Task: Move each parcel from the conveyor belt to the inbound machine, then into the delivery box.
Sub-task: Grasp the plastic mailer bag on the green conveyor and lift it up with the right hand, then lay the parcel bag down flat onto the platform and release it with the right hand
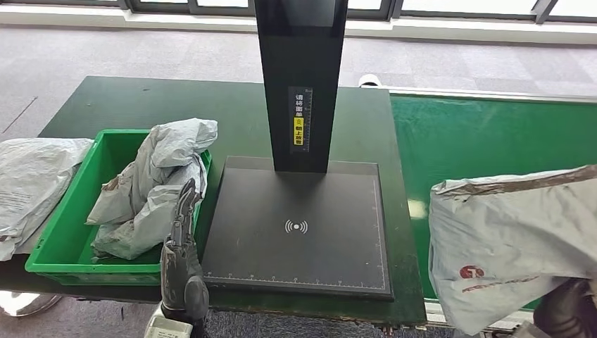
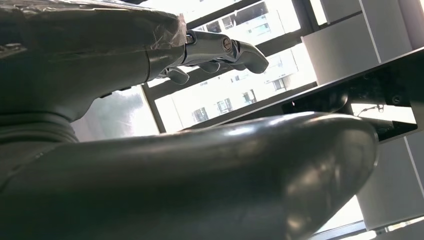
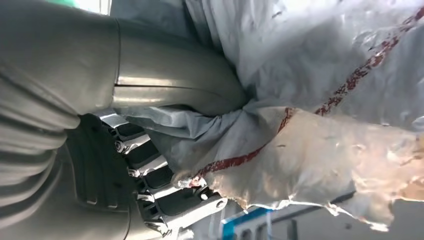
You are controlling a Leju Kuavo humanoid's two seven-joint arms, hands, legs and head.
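A large grey plastic parcel (image 1: 514,243) with a red logo hangs over the green conveyor belt (image 1: 486,134) at the right; my right hand (image 1: 567,313) holds it from below. In the right wrist view the hand (image 3: 150,150) pinches the crumpled bag (image 3: 310,100) between thumb and fingers. The inbound machine, a black scan plate (image 1: 299,229) with a black post (image 1: 301,77), stands in the middle. A green delivery box (image 1: 67,239) at the left holds a grey parcel (image 1: 151,186). My left hand (image 1: 183,264) is raised by the box's near right corner, fingers straight and holding nothing; its fingers (image 2: 220,50) show spread.
Another grey parcel (image 1: 32,186) lies on the dark green table (image 1: 141,102) left of the box. The scan plate's front edge is near the table edge. Windows and grey floor lie beyond.
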